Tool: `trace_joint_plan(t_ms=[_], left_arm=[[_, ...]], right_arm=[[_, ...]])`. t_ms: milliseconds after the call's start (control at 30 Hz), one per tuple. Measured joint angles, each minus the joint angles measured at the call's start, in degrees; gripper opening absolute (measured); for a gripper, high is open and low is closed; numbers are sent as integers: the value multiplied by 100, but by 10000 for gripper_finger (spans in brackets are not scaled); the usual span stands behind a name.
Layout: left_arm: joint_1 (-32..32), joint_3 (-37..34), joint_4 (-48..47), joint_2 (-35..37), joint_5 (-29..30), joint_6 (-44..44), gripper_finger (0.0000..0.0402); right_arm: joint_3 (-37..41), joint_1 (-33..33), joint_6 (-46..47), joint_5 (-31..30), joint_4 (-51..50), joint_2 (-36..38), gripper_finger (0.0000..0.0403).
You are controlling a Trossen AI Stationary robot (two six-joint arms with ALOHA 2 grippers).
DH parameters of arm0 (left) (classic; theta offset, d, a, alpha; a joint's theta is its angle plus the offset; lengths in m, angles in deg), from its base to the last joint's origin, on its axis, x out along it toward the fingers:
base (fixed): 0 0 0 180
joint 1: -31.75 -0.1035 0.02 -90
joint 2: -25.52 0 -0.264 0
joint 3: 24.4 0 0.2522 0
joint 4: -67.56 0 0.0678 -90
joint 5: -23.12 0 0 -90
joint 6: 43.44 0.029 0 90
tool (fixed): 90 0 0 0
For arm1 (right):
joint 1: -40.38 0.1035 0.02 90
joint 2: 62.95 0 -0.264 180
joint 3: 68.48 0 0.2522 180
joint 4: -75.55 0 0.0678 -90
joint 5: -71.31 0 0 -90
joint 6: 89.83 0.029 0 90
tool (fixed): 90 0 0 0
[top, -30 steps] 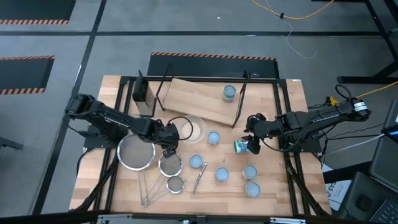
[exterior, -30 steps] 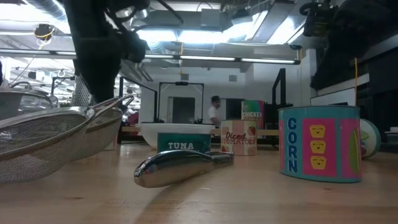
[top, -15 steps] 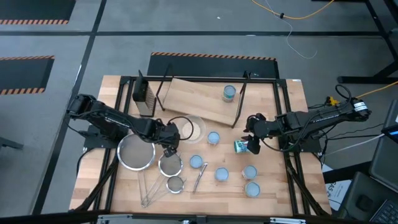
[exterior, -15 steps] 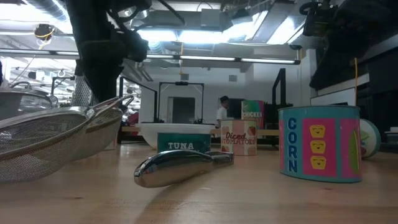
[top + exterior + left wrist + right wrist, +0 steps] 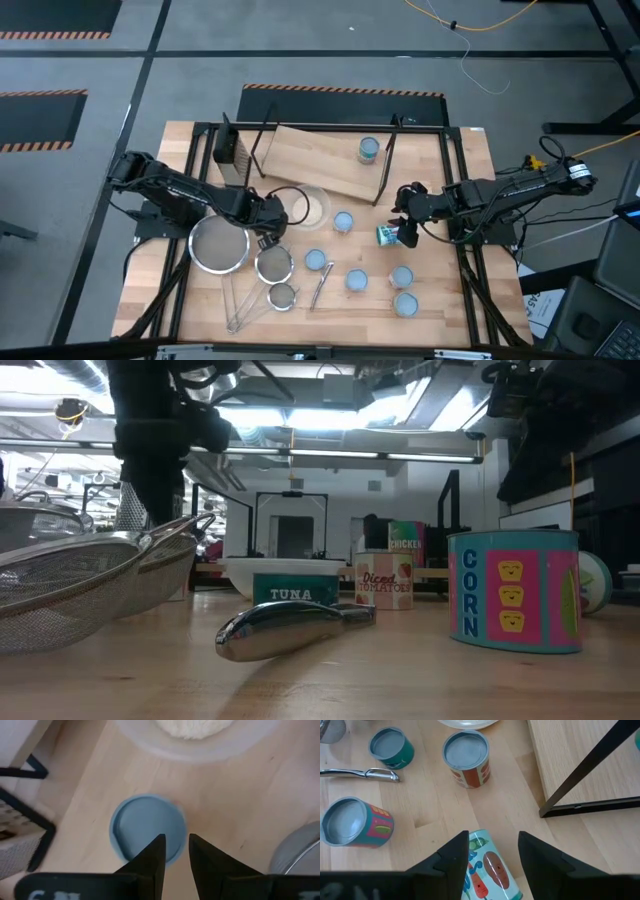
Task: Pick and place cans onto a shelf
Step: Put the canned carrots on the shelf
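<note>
From my remote seat I count one can [image 5: 368,150] on the shelf [image 5: 320,160], at its far right part, so the job is barely begun. Starting at the left, my left gripper [image 5: 267,236] hangs just above the table between the large strainer [image 5: 219,246] and the clear bowl [image 5: 310,206], its fingers only a narrow gap apart and pinching nothing; its wrist camera looks straight down on a blue-topped can [image 5: 147,828] beside that bowl. Moving right, five cans stand loose on the tabletop: one by the bowl [image 5: 343,221], one nearer me [image 5: 315,261], one in the middle [image 5: 356,281] and two at the near right [image 5: 402,277] [image 5: 405,304]. Farther right, my right gripper [image 5: 404,233] is part open well above a can lying on its side [image 5: 389,235] on the table, short of the shelf's right leg. I judge that can goes up next, with the rest to follow.
</note>
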Motion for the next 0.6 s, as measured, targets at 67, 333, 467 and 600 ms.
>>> trace_joint_plan(t_ms=[67, 333, 467, 600], left_arm=[[0, 2, -102, 0, -2, 245, 78], [11, 0, -575, 0, -6, 2141, 78], [11, 2, -734, 0, -13, 3368, 78], [8, 1, -744, 0, -13, 4649, 78]], right_arm=[[0, 0, 0, 0, 0, 0, 174], [0, 1, 1, 0, 0, 0, 174], [0, 2, 1, 0, 0, 0, 174], [0, 2, 1, 0, 0, 0, 174]])
